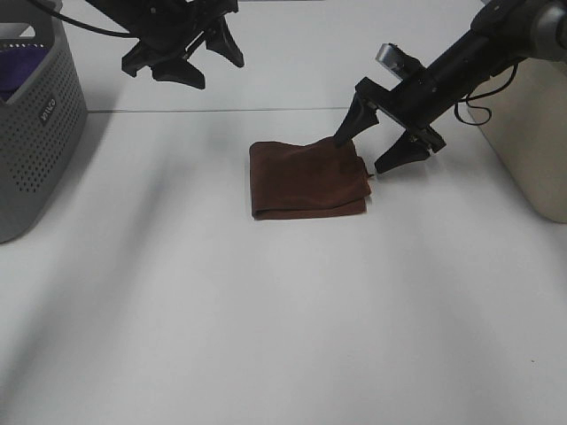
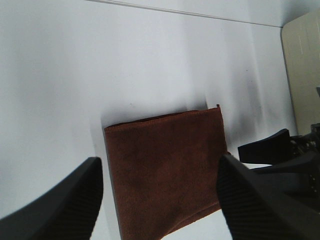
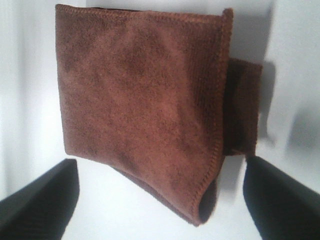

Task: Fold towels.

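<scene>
A brown towel (image 1: 306,180) lies folded into a small rectangle on the white table (image 1: 266,319), near the middle. It also shows in the left wrist view (image 2: 167,167) and the right wrist view (image 3: 145,100). My right gripper (image 1: 368,150) is open and empty at the towel's right edge, its fingers straddling the towel's far right corner just above the cloth. My left gripper (image 1: 199,62) is open and empty, raised well above the table behind and to the left of the towel.
A grey perforated laundry basket (image 1: 35,124) with purple cloth inside stands at the left edge. A beige container (image 1: 540,142) stands at the right edge. In the left wrist view the right gripper's fingers (image 2: 272,150) show beside the towel.
</scene>
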Available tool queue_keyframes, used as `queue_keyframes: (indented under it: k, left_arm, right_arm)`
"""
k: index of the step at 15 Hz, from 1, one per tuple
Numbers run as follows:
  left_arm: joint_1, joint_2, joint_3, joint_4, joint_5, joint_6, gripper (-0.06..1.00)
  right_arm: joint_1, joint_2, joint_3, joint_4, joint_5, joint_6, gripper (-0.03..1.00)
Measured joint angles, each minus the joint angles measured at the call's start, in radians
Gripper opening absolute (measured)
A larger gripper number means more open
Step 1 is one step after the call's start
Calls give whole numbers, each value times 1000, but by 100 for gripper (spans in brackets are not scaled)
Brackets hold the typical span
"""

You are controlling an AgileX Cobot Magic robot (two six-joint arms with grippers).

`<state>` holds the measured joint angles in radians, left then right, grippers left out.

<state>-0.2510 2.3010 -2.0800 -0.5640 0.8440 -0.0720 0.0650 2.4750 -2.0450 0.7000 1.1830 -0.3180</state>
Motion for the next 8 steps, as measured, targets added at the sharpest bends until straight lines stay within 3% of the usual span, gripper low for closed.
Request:
queue_keyframes:
  k: [3,6,7,8]
  left_arm:
    - [0,-3,0,5,33,41,61]
    - [0,-47,0,61,109,52,61]
    - [0,-127,0,141,156,53,61]
    - [0,-176,0,186,177,53,61]
  right_arm:
    - [1,-100,-2,-84,17,35,85]
    - [38,-220,-5,-196,21,88,85]
    - [99,-303,-5,-353,24,151,85]
    - [126,-344,-5,-421,25,184,85]
